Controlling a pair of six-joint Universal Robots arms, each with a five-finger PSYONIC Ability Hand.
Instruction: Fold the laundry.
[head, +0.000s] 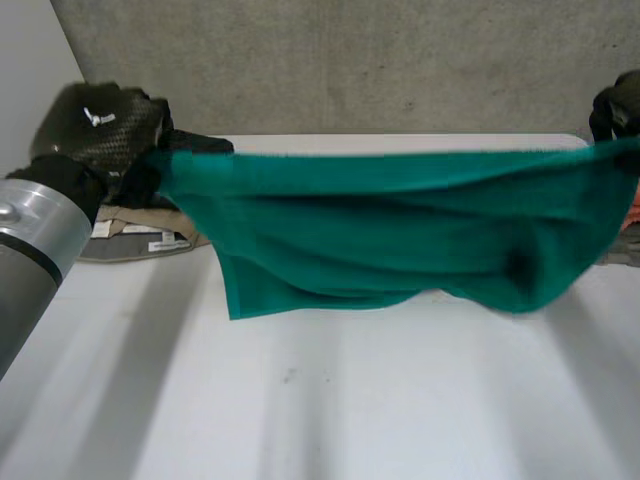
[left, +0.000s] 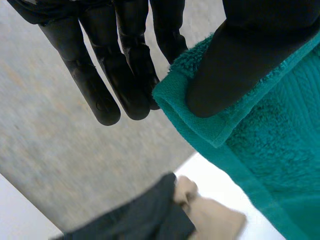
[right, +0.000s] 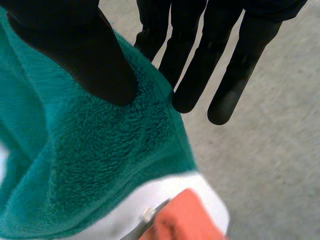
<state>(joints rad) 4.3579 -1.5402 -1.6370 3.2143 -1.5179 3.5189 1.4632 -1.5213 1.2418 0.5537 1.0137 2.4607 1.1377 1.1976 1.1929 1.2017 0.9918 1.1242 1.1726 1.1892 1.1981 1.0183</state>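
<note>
**Table and Surroundings**

A white table (head: 330, 400) is running up to a grey concrete wall (head: 380, 60). Toward its left side, a beige garment (head: 135, 222) is lying against a dark garment (left: 140, 220). An orange cloth (right: 185, 220) is sitting at the right.

Soft, even light brightens the white table (head: 400, 400).

We see a teal terry towel (head: 400, 230) stretched wide in the air above the white tabletop (head: 300, 400), its top edge near level and its lower edge sagging unevenly. The left robot hand (head: 100, 130) pinches one upper corner, the right robot hand (head: 618, 105) the other. Beige and dark garments (head: 140, 235) lie heaped behind its left end.
</note>
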